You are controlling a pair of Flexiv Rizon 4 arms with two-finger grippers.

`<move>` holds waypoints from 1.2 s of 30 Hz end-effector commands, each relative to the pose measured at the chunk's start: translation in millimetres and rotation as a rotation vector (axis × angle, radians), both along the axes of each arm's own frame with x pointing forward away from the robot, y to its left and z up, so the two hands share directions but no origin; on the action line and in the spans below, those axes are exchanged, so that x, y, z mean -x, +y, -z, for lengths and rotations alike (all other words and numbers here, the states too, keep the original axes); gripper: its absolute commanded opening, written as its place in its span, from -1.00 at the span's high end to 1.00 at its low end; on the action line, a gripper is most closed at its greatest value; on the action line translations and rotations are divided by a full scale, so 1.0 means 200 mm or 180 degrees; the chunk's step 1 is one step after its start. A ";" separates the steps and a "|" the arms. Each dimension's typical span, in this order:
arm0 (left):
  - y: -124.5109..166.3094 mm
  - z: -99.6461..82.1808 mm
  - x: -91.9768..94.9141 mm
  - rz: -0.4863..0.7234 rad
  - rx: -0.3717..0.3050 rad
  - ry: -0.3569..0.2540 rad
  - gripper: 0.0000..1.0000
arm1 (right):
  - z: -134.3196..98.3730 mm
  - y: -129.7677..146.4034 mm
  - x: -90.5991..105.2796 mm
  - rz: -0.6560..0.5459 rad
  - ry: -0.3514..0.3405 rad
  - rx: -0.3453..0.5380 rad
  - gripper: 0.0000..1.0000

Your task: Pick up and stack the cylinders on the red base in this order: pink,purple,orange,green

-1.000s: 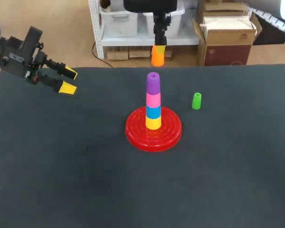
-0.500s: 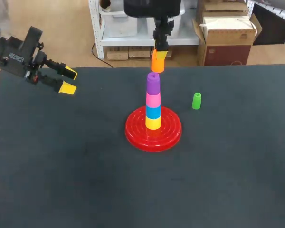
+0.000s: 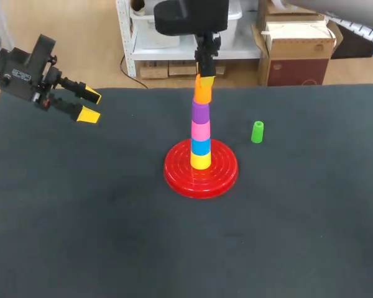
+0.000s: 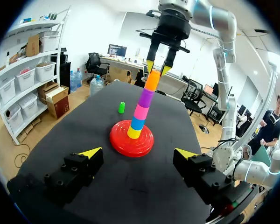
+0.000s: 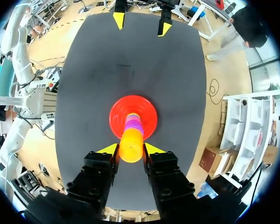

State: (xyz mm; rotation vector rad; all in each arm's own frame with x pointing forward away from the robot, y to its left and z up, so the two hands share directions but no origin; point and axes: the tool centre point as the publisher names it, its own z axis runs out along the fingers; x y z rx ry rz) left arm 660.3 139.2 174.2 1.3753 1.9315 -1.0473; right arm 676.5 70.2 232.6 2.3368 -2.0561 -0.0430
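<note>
The red base carries a stack of yellow, blue, pink and purple cylinders. Right on top of the purple one is the orange cylinder, slightly tilted, with my right gripper shut on it from above. The right wrist view looks straight down: the orange cylinder is between the fingers of the right gripper, over the base. The green cylinder stands alone to the right of the base. My left gripper hovers open at the far left, holding nothing.
The dark table mat surrounds the base, with only the green cylinder loose on it. From the left wrist view, the stack and my right gripper lie ahead of the open left gripper.
My right gripper has come down and slightly forward with the orange cylinder, from above and behind the stack to resting on the purple cylinder. The left arm has not moved.
</note>
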 end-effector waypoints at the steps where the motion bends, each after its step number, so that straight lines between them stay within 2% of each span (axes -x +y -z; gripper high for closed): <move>1: 0.00 0.00 -0.01 0.0017 0.0006 0.0003 -1.00 | 0.01 0.02 -0.04 -0.0016 0.0064 0.0040 1.00; 14: 0.00 0.00 -0.01 0.0017 0.0006 0.0003 -1.00 | 0.08 0.04 -0.05 -0.0064 0.0175 0.0146 1.00; 20: 0.00 0.00 -0.01 0.0017 0.0006 0.0003 -1.00 | 0.09 0.03 -0.03 -0.0073 0.0248 0.0102 1.00; 21: 0.00 0.00 -0.01 0.0017 0.0006 0.0003 -1.00 | 0.07 0.02 -0.03 -0.0068 0.0244 0.0083 0.53; 22: 0.00 0.00 -0.01 0.0017 0.0006 0.0003 -1.00 | 0.04 0.02 -0.03 -0.0040 0.0229 -0.0034 -1.00; 30: 0.00 0.00 -0.01 0.0017 0.0006 0.0003 -1.00 | -0.17 -0.10 -0.02 0.0010 0.0195 -0.0620 -1.00; 32: 0.00 0.00 -0.01 0.0017 0.0006 0.0003 -1.00 | -0.18 -0.17 -0.06 0.0272 0.0216 -0.0770 -1.00; 33: 0.00 0.00 -0.01 0.0017 0.0006 0.0003 -1.00 | -0.16 -0.22 -0.09 0.0464 0.0184 -0.0682 -1.00; 36: 0.00 0.00 -0.01 0.0017 0.0006 0.0003 -1.00 | -0.09 -0.32 -0.17 0.0906 0.0184 -0.0655 -1.00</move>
